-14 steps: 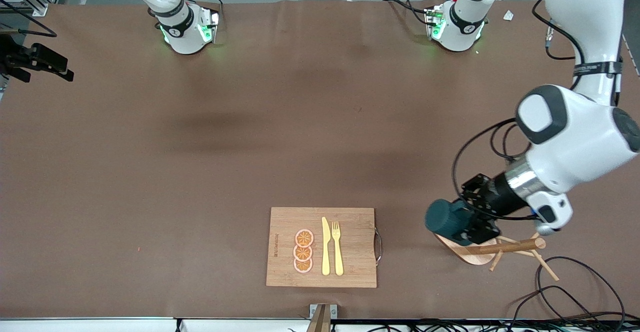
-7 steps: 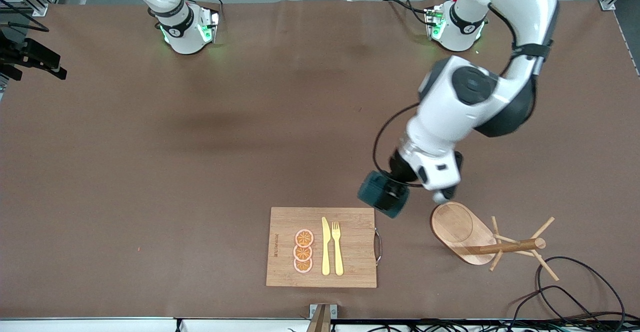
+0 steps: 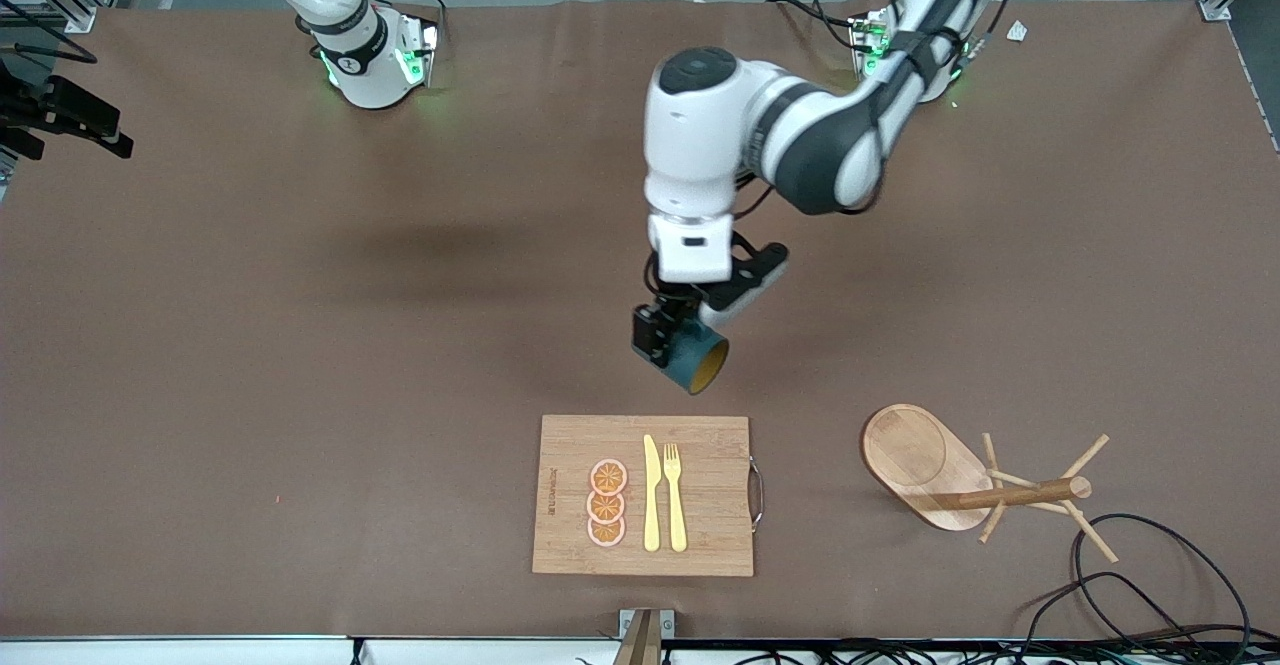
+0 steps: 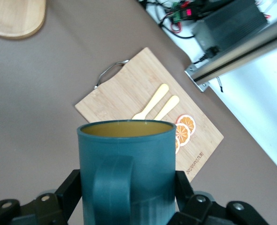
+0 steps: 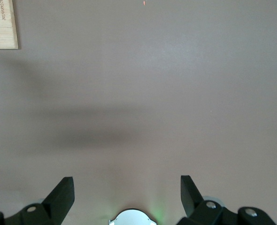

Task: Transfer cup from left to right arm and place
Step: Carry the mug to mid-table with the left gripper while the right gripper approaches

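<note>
One cup (image 3: 692,359) clenched in left gripper (image 3: 668,340) above table (image 3: 300,345), near cutting board (image 3: 700,535); right gripper (image 5: 127,194) released, waiting.

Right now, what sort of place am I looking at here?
Probably a robotics lab set up as a mock kitchen table: two arms bolted to a brown table, a cutting board with toy cutlery, and cables along its edge. The left end effector holds a cup.
</note>
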`<state>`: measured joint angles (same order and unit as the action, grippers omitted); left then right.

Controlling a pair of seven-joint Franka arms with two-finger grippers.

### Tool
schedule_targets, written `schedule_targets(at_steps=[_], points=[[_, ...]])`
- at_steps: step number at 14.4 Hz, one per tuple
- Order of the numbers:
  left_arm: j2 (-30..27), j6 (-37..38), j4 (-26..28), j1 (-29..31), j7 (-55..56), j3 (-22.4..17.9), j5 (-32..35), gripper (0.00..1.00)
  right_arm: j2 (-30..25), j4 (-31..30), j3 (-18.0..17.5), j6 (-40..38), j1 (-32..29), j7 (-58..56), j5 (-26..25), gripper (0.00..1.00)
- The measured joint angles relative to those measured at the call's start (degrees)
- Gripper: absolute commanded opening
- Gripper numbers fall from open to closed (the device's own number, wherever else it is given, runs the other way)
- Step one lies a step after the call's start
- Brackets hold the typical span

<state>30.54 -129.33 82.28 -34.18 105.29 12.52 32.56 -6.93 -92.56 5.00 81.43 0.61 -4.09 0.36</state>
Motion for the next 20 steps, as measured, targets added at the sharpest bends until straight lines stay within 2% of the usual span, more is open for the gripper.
schedule_targets(at_steps=[3, 7, 9, 14, 17, 19, 20], points=[[2.31, 1.32, 0.46, -5.33, 8.63, -0.2, 11.17, 0.71, 1.06, -0.15, 0.17, 0.0, -0.04, 0.02, 0.0, 1.0], [7.26, 8.48, 0.81, -13.97, 22.2, -0.3, 26.56, 0.7, 2.94, -0.13, 0.26, 0.37, -0.09, 0.01, 0.0, 1.0], [9.66, 11.59, 0.99, -17.33, 25.0, -0.35, 33.65, 0.69, 4.11, -0.11, 0.28, 0.56, -0.1, 0.01, 0.0, 1.0], [17.83, 22.37, 2.29, -25.2, 39.7, -0.43, 55.44, 0.67, 9.99, 2.01, 0.43, 1.49, -0.14, -0.01, -0.18, 1.0], [21.26, 25.95, 4.63, -27.03, 41.71, -1.42, 68.06, 0.67, 11.76, 2.49, 0.53, 1.5, -0.17, -0.01, -0.23, 1.0], [23.68, 26.13, 5.46, -26.42, 44.28, -4.3, 77.99, 0.68, 12.92, 2.65, 0.62, 1.87, -0.18, -0.01, -0.59, 1.0], [24.89, 26.06, 5.47, -25.73, 45.47, -5.39, 80.88, 0.68, 13.49, 2.68, 0.63, 2.19, -0.19, -0.01, -0.64, 1.0]])
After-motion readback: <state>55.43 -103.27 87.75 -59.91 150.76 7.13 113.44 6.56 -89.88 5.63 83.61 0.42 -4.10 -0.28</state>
